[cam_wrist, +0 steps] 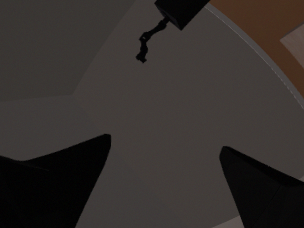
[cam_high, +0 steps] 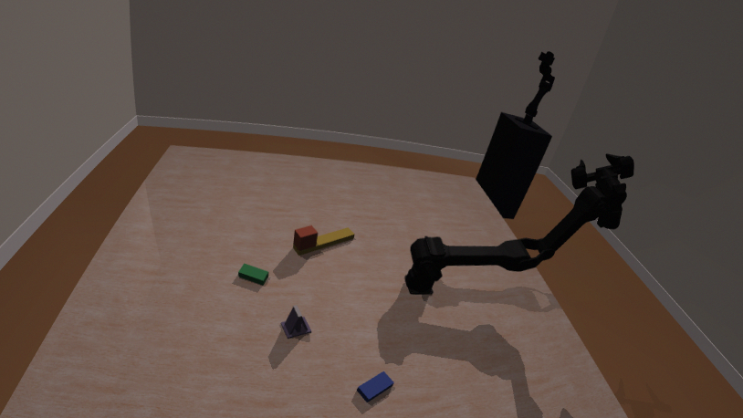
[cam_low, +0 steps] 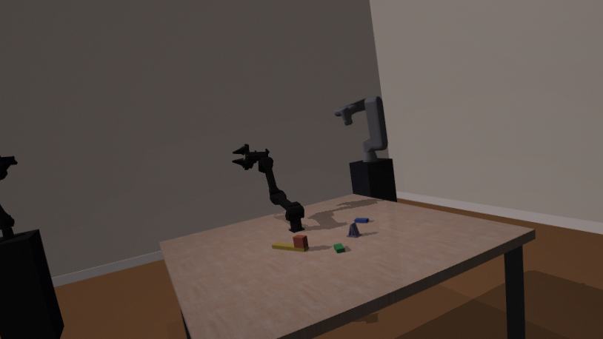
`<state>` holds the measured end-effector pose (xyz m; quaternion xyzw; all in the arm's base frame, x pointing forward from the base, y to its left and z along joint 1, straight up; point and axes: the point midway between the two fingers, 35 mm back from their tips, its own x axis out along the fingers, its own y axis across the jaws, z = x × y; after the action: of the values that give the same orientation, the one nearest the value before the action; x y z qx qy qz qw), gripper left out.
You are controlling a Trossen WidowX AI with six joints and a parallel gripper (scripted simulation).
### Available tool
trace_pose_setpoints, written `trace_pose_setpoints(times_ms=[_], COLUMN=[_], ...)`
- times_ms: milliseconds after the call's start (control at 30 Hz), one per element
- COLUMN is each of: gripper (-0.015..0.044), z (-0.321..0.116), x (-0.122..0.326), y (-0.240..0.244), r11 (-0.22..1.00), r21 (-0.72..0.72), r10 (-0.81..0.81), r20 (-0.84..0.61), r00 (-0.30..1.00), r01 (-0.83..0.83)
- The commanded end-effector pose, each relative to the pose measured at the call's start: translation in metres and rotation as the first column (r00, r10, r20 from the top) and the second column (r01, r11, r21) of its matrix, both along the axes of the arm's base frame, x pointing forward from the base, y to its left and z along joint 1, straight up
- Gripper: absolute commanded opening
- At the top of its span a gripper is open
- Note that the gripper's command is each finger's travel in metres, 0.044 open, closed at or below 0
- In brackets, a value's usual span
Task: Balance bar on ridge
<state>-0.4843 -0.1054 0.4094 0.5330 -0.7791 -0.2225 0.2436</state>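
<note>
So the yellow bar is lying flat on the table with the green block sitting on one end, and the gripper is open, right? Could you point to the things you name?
Not quite: the block on the end of the yellow bar (cam_high: 335, 237) (cam_low: 283, 246) is red (cam_high: 305, 237) (cam_low: 300, 241), as the top view shows.

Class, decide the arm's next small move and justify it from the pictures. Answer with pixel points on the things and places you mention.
Probably swing the open gripper (cam_high: 601, 171) (cam_low: 232, 156) (cam_wrist: 167, 146) toward the yellow bar (cam_high: 335, 237) (cam_low: 283, 246): it lies on the table, a red block (cam_high: 305, 237) (cam_low: 300, 241) on one end, away from the ridge (cam_high: 294, 321) (cam_low: 353, 230).
</note>
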Motion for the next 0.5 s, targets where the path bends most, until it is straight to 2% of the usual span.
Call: trace_pose_setpoints(times_ms=[0, 67, 100, 300, 467], gripper=[0.0374, 0.0321, 0.0315, 0.0315, 0.0315], z=[0.002, 0.014, 0.024, 0.091, 0.112], x=[0.000, 0.002, 0.005, 0.047, 0.065], y=[0.000, 0.004, 0.007, 0.019, 0.012], r11=[1.000, 0.999, 0.998, 0.987, 0.981], r21=[-0.003, -0.025, -0.041, -0.128, -0.159], r10=[-0.004, -0.032, -0.051, -0.112, -0.150], r20=[-0.002, -0.017, -0.031, -0.154, -0.250], r00=[1.000, 0.999, 0.998, 0.982, 0.956], r01=[0.004, 0.032, 0.049, 0.093, 0.112])
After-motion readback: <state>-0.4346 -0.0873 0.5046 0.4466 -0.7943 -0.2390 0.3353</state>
